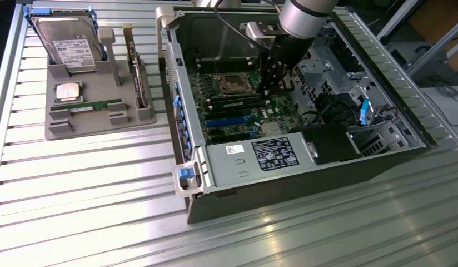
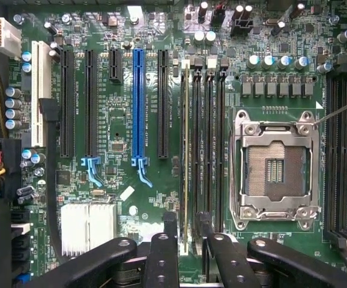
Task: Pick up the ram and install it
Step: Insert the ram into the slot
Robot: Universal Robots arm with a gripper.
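Pincer (image 2: 187, 240) is down inside the open PC case (image 1: 237, 172), hovering over the motherboard's memory slots (image 2: 203, 150) with its fingers spread apart and nothing clamped. A ram stick (image 1: 95, 105) lies flat in the grey tray (image 1: 73, 130) on the bench (image 1: 103, 183), well away from the case. There's a pale strip along the slot under the pincer, which might be a seated stick, hard to say.

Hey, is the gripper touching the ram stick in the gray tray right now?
Apart. The exterior view shows the ram lying in the gray tray outside the computer case, while the gripper hangs inside the case above the motherboard.
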